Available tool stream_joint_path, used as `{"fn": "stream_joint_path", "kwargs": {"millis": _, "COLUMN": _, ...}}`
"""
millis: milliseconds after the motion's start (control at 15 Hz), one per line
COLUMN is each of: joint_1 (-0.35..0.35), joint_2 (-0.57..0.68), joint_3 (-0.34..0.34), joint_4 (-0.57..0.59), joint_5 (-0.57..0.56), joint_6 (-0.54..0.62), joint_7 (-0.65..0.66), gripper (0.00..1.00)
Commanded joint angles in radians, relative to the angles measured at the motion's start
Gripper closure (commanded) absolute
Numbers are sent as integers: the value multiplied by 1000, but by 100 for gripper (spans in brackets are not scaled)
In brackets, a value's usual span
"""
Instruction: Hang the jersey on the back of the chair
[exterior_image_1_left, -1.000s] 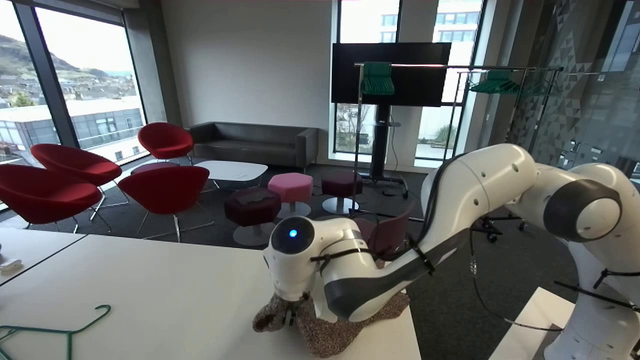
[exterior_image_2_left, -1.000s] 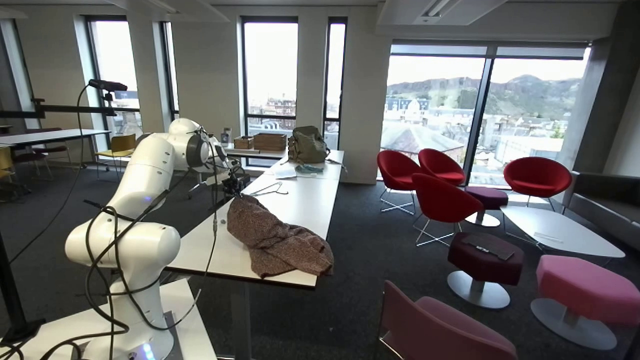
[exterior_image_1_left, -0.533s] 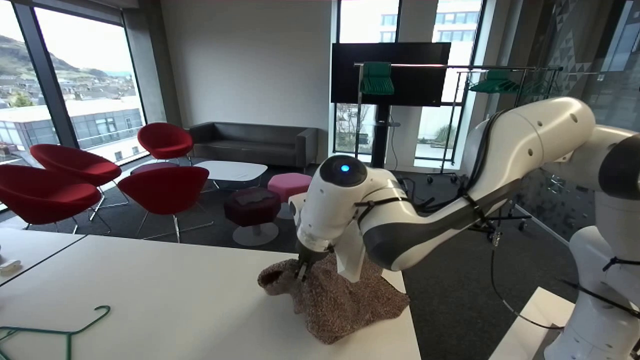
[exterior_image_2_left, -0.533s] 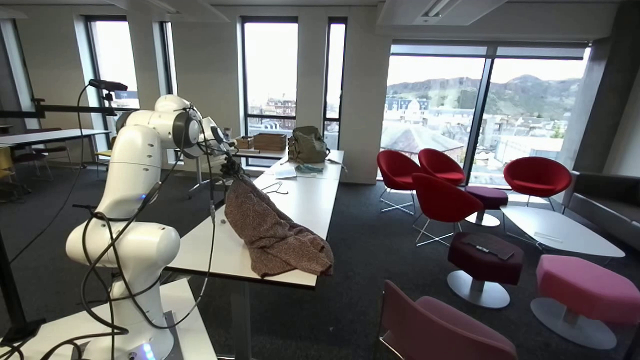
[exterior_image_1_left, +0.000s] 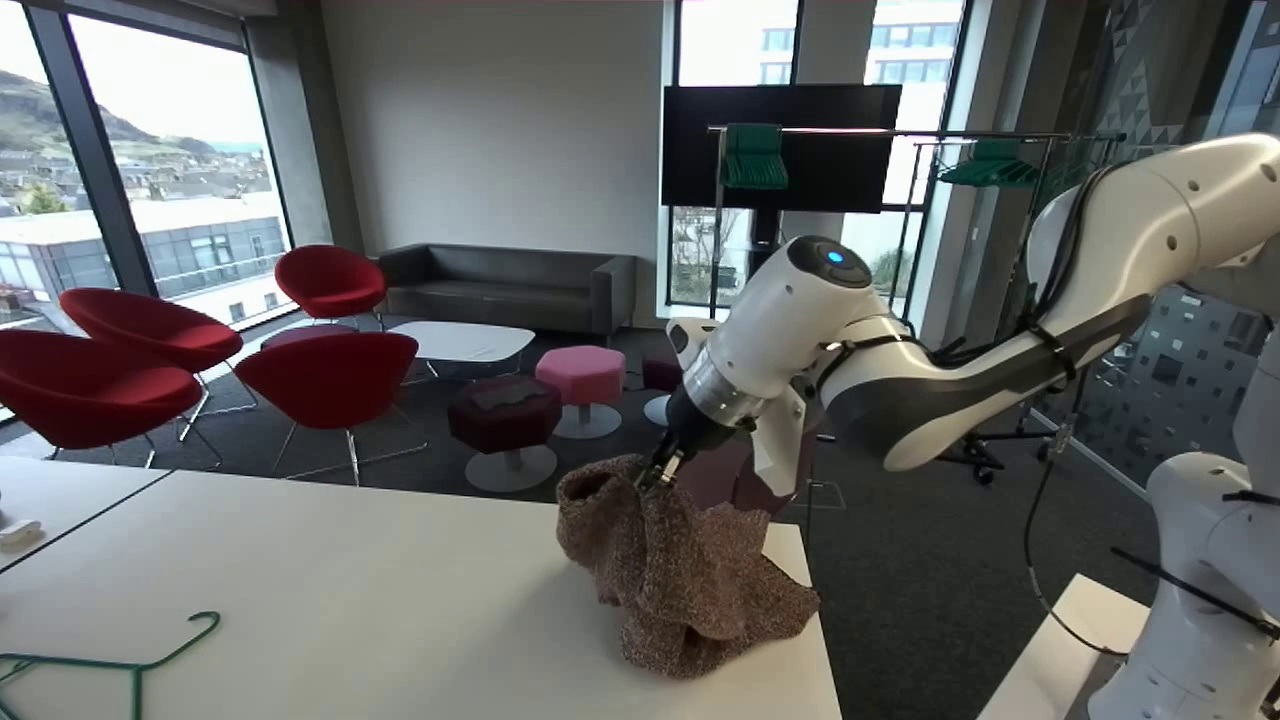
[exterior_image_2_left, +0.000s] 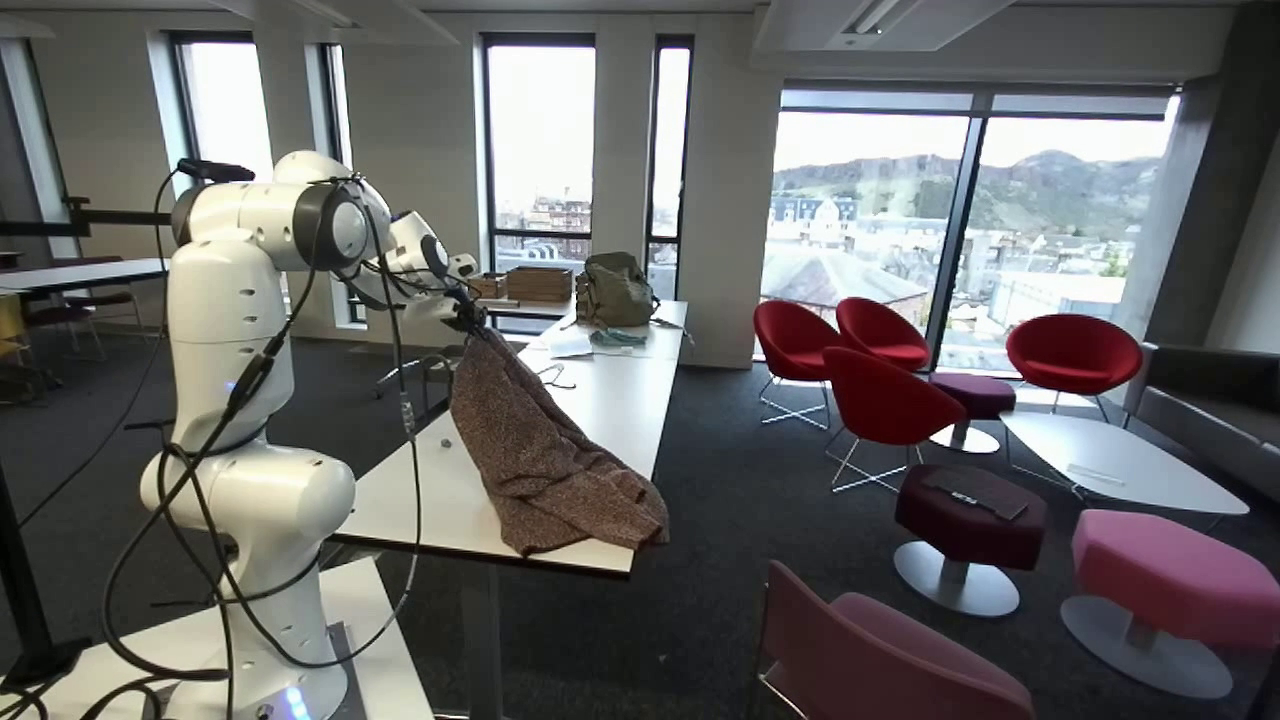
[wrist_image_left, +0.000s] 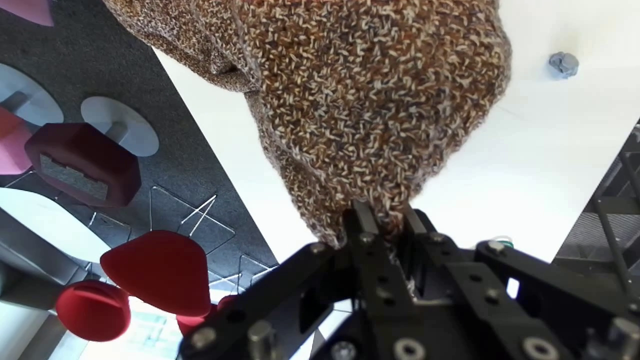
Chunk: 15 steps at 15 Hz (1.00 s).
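The jersey, a mottled brown knit, shows in both exterior views (exterior_image_1_left: 700, 590) (exterior_image_2_left: 550, 480) and fills the upper middle of the wrist view (wrist_image_left: 370, 100). My gripper (exterior_image_1_left: 657, 474) is shut on one end of it, with a fold of knit between the fingers (wrist_image_left: 386, 217) in the wrist view. That end is raised above the white table; the rest slopes down and lies bunched at the table's corner, slightly over the edge. The chair has a maroon back and stands at the lower right in an exterior view (exterior_image_2_left: 850, 655). It is partly hidden behind arm and jersey in an exterior view (exterior_image_1_left: 722, 480).
The white table (exterior_image_1_left: 330, 570) carries a green hanger (exterior_image_1_left: 138, 664) and a backpack (exterior_image_2_left: 615, 290). Dark floor lies between table and chair. A dark stool (exterior_image_2_left: 970, 520) and a pink stool (exterior_image_2_left: 1180, 580) stand beyond the chair. A clothes rack (exterior_image_1_left: 850, 132) stands behind.
My gripper has risen and drawn back toward the robot base, tilting as it goes. The gripped end of the jersey has lifted off the table with it. The chair has not moved.
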<state>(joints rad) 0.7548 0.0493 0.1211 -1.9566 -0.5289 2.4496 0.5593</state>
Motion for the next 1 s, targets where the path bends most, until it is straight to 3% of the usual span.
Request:
{"fn": "stream_joint_path", "kwargs": {"millis": 0, "joint_1": -125, "joint_2": -203, "joint_3": 60, "joint_4": -248, "joint_5": 65, "joint_6": 150, "joint_7": -43, "gripper": 97}}
{"fn": "stream_joint_path", "kwargs": {"millis": 400, "joint_1": -261, "joint_2": -342, "joint_3": 139, "joint_4": -447, "joint_5": 273, "joint_6": 261, "joint_7": -216, "gripper": 97}}
{"fn": "stream_joint_path", "kwargs": {"millis": 467, "joint_1": -297, "joint_2": -267, "joint_3": 187, "joint_4": -376, "joint_5": 247, "joint_6": 219, "joint_7": -164, "gripper": 97}}
{"fn": "stream_joint_path", "kwargs": {"millis": 533, "joint_1": -312, "joint_2": -278, "joint_3": 200, "joint_4": -389, "joint_5": 265, "joint_6": 219, "joint_7": -177, "gripper": 87}}
{"fn": "stream_joint_path", "kwargs": {"millis": 733, "joint_1": -335, "joint_2": -270, "joint_3": 228, "joint_4": -389, "joint_5": 261, "joint_6": 218, "joint_7": -169, "gripper": 87}}
{"fn": "stream_joint_path", "kwargs": {"millis": 800, "joint_1": -336, "joint_2": -267, "joint_3": 231, "joint_4": -389, "joint_5": 260, "joint_6": 218, "joint_7": -169, "gripper": 97}}
{"fn": "stream_joint_path", "kwargs": {"millis": 933, "joint_1": -373, "joint_2": -269, "joint_3": 229, "joint_4": -388, "joint_5": 264, "joint_6": 204, "joint_7": -156, "gripper": 97}}
